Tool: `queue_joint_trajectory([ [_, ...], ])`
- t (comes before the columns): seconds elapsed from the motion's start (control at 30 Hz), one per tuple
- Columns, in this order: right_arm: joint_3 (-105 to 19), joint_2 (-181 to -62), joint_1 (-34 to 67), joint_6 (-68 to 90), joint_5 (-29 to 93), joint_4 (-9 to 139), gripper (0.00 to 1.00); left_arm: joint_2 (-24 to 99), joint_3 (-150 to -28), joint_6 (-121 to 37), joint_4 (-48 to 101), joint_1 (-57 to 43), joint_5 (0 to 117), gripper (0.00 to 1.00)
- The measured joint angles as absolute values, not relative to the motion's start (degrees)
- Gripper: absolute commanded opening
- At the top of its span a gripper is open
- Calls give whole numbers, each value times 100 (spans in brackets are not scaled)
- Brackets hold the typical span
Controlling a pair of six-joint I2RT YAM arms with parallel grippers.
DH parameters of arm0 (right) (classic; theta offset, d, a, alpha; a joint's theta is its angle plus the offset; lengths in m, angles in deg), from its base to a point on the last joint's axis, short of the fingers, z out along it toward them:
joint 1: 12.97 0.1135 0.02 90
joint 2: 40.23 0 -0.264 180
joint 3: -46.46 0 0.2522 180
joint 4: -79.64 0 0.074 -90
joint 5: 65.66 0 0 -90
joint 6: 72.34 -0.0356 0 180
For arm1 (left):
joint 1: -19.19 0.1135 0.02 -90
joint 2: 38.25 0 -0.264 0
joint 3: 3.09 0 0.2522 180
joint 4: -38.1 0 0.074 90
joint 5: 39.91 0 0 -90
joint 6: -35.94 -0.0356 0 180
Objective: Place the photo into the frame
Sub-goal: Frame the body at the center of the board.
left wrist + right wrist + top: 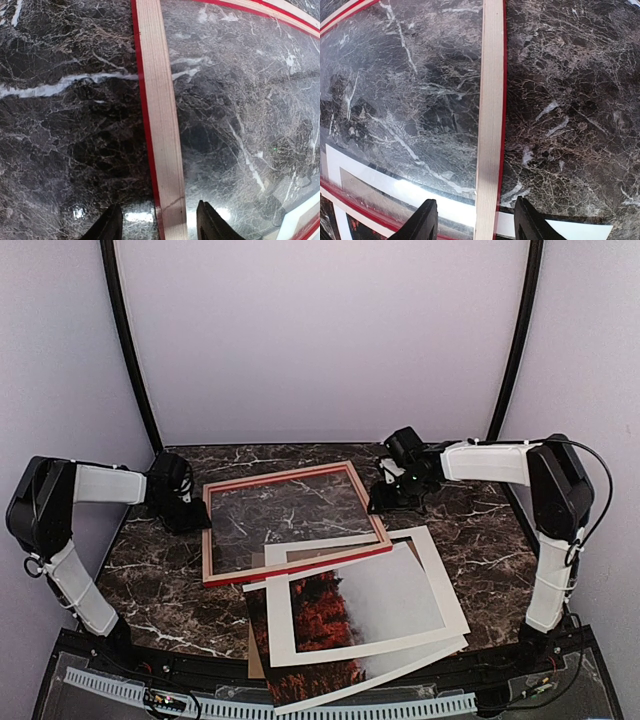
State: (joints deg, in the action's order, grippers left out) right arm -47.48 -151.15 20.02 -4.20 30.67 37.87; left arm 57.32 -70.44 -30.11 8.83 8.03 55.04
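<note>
Left gripper (159,226) and right gripper (475,221) straddled opposite rails of the frame (278,476), jaws apart; the 2 needed to pinch evenly, keeping it level

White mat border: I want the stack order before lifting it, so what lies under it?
The photo lies under the white mat, showing through its window and past its near edge. A brown backing board peeks out lower left; the rest is covered.

White mat (437,580), photo, backing board (256,658), marble table (480,530)
</note>
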Motion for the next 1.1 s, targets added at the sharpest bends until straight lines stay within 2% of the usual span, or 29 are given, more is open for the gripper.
queue_joint_trajectory([
  [0.33,-4875,-15495,2002,-235,3051,3785,38,5837,-7044,-2948,999,803,5498,39],
  [0.63,-5047,-15788,2002,-191,3051,3743,15,5848,-7042,-2810,1233,803,5533,27],
  [0.97,-5397,-15965,2002,-167,2903,3546,0,5928,-7107,-2727,1351,803,5496,17],
  [1.1,-5563,-16089,2000,-215,2853,3533,0,6099,-7315,-2723,1353,809,5384,18],
])
